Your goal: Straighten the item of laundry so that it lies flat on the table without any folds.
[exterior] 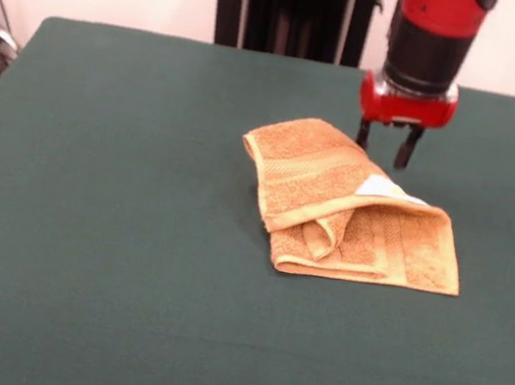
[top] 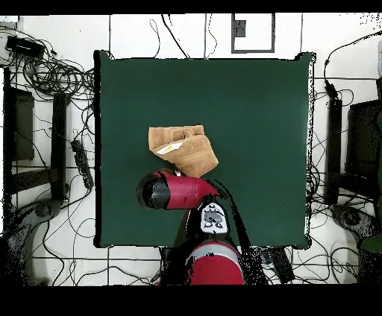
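The orange-tan towel (exterior: 354, 210) lies folded over itself on the dark green table (exterior: 131, 230), right of centre, with a paler band stripe showing and a small white tag (exterior: 381, 186) on top. My gripper (exterior: 384, 143) hangs just behind the towel's far edge, its two dark fingers apart, open and empty, with the tips close to the table. In the overhead view the towel (top: 183, 149) lies left of the table's (top: 254, 134) centre, and the red arm (top: 168, 191) covers the gripper, right next to the towel's near edge.
The robot's black pedestal (exterior: 291, 4) stands behind the table's far edge. Cables and dark equipment (top: 45, 112) lie on the floor on both sides of the table.
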Motion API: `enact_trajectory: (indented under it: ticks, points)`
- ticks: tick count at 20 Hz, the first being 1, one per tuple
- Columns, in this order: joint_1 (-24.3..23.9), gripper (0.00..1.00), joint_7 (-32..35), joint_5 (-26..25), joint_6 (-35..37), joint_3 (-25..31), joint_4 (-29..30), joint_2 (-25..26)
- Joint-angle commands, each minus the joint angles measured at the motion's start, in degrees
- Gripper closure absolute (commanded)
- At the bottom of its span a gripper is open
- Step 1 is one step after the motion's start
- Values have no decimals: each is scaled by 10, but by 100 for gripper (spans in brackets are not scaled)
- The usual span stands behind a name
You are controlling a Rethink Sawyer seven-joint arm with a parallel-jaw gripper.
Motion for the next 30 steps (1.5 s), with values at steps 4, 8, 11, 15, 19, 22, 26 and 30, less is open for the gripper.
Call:
enact_trajectory:
  ticks: [4, 8, 11, 15, 19, 22, 26, 30]
  points:
    - [26, 0, 135, 41, -65, 16, -72, 82]
    - [26, 0, 141, 45, -92, 19, -75, 96]
    - [32, 0, 141, 48, -87, 10, -76, 93]
    - [27, 0, 135, 45, -87, 11, -82, 98]
    - [17, 0, 123, 41, -77, 18, -90, 103]
    - [27, 0, 130, 47, -71, 5, -93, 101]
    - [24, 0, 124, 48, -54, 6, -100, 108]
    - [25, 0, 122, 48, -50, 6, -105, 111]
